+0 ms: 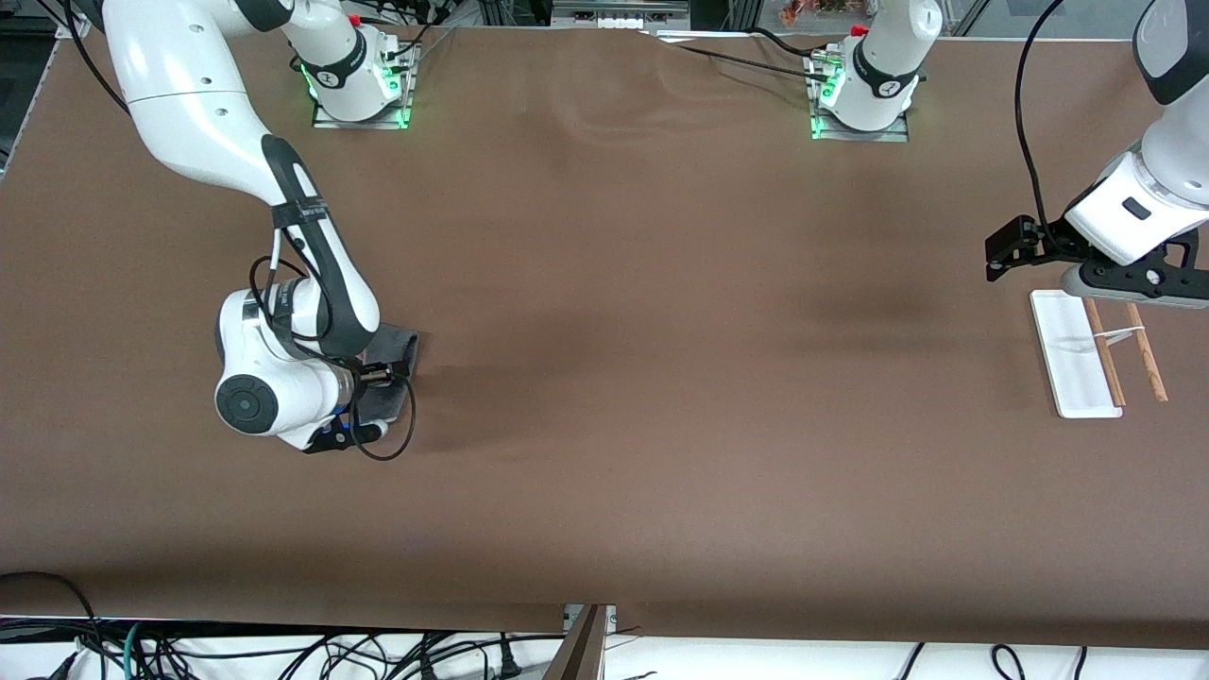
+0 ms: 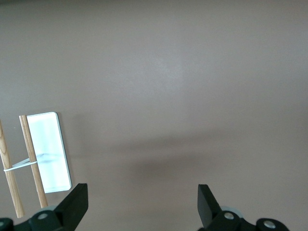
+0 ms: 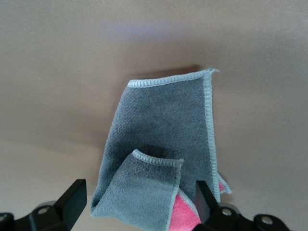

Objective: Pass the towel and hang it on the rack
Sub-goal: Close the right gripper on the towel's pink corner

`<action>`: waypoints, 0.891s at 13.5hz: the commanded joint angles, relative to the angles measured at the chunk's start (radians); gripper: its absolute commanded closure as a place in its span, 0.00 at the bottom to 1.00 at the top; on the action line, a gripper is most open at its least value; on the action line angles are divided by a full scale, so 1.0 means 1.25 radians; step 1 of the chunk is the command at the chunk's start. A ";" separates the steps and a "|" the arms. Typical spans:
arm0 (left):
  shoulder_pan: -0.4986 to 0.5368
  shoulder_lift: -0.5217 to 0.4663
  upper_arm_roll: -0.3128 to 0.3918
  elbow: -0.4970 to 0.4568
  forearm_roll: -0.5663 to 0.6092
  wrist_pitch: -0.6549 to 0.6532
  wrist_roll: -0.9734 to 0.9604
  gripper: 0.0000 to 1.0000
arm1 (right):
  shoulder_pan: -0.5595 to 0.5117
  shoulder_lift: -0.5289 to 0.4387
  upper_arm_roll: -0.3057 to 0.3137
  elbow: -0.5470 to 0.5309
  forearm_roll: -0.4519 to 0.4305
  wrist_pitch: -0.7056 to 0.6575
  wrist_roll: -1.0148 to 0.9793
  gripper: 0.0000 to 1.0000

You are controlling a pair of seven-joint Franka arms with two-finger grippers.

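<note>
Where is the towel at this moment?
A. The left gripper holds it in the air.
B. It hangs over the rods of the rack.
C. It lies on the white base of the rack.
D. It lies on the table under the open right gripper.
D: the towel lies crumpled on the table below the open right gripper, not on the rack.

hidden: towel (image 1: 401,351) mostly under right arm | cut off: rack (image 1: 1077,354) rods (left wrist view)

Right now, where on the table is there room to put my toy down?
The widest bare stretch is the middle of the table, between the towel and the rack. It gets crowded at the two ends: the open right gripper hangs over the towel, and the open left gripper is above the rack.
</note>
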 commanded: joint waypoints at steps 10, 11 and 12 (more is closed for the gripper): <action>0.008 0.014 -0.006 0.027 0.014 -0.020 0.009 0.00 | 0.000 0.002 0.003 -0.032 0.056 0.015 0.010 0.58; 0.008 0.014 -0.006 0.027 0.014 -0.020 0.009 0.00 | 0.000 0.002 0.003 -0.032 0.056 0.011 0.010 0.72; 0.009 0.014 -0.006 0.027 0.014 -0.020 0.009 0.00 | 0.000 0.002 0.003 -0.032 0.056 0.011 0.010 0.81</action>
